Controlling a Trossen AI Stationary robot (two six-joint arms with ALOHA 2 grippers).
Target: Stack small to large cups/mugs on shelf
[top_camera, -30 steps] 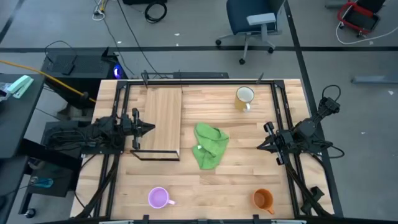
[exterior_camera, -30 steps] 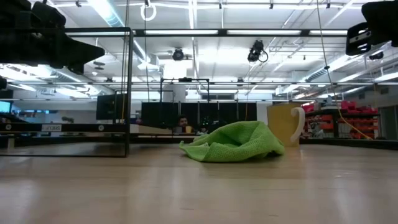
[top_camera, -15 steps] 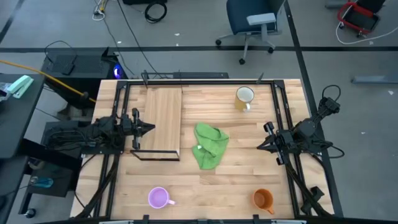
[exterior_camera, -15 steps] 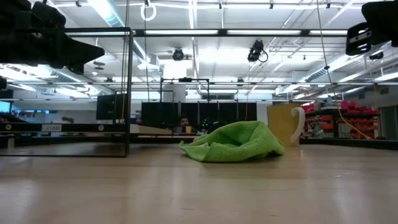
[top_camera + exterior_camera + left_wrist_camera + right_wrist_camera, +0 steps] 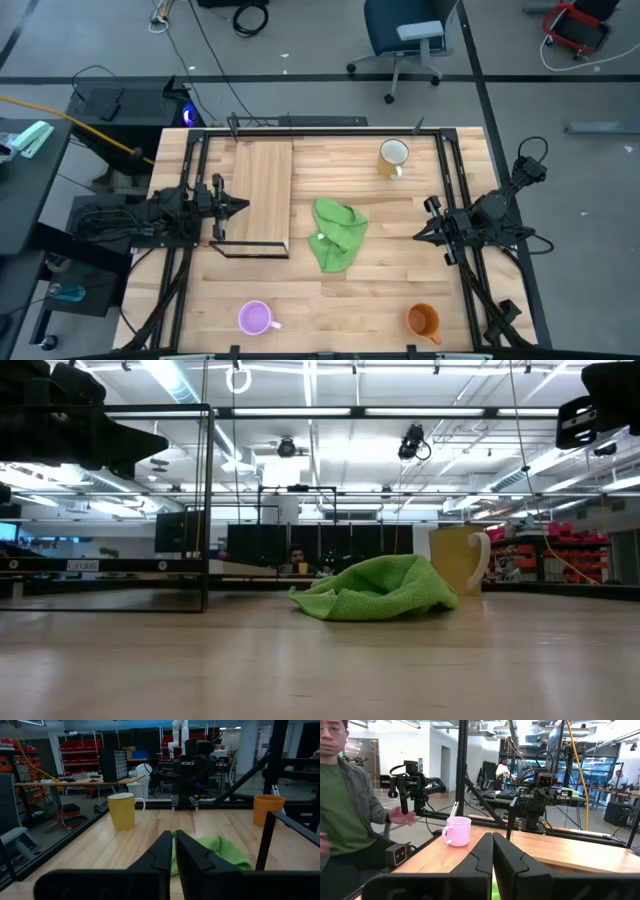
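The shelf (image 5: 262,190), a light-wood plank, lies flat on the table's far left, with its thin black frame (image 5: 250,246) at the near end. The pale yellow mug (image 5: 393,157) stands at the far right. The light-purple mug (image 5: 254,318) and the orange mug (image 5: 424,320) stand by the near edge. My left gripper (image 5: 240,206) hovers level over the shelf's left edge, shut, with nothing between its fingers. My right gripper (image 5: 420,233) hovers at the table's right side, shut and empty. The wrist views show each pair of fingers closed: left gripper (image 5: 173,838), right gripper (image 5: 492,836).
A crumpled green cloth (image 5: 337,232) lies mid-table between the shelf and my right gripper. Black frame rails (image 5: 320,130) run around the table's edges. A person (image 5: 345,815) in a green top sits beyond the table near the purple mug (image 5: 457,830).
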